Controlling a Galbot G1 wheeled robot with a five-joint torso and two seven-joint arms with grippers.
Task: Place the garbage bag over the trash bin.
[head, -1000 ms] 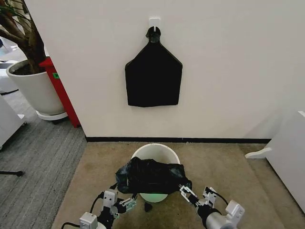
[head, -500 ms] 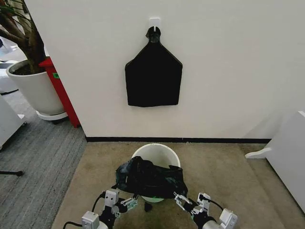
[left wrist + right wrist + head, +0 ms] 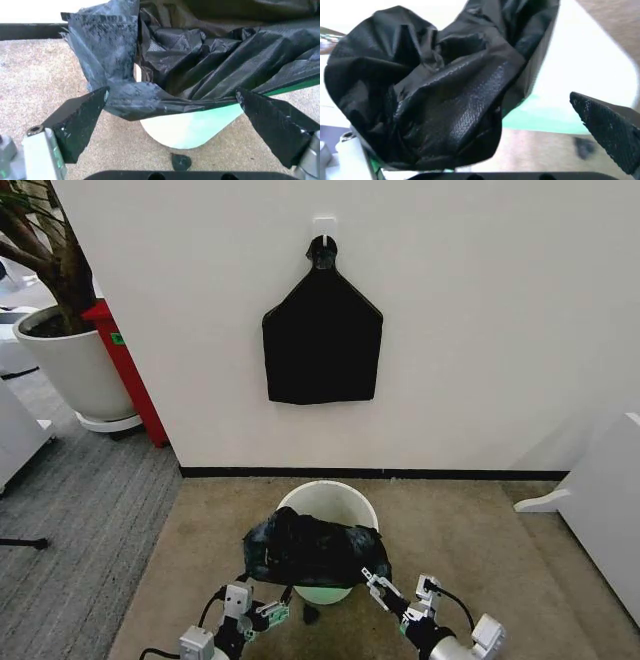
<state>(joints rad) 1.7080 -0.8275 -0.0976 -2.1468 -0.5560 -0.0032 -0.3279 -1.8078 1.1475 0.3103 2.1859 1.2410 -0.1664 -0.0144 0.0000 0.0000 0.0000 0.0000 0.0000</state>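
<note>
Currently, the garbage bag point(image 3: 314, 548) lies crumpled over the near rim of the trash bin point(image 3: 327, 502), which stands on the carpet before the wall. The left gripper point(image 3: 268, 614) is just below the bag's left edge with its fingers spread wide and holding nothing. The right gripper point(image 3: 377, 587) touches the bag's right corner, also spread, gripping nothing.

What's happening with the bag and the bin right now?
The garbage bag lies bunched over the near side of the trash bin, whose far rim is uncovered. Both grippers sit low in front of the bin, left gripper and right gripper, both open. In the left wrist view the bag's edge hangs between the open fingers.
</note>
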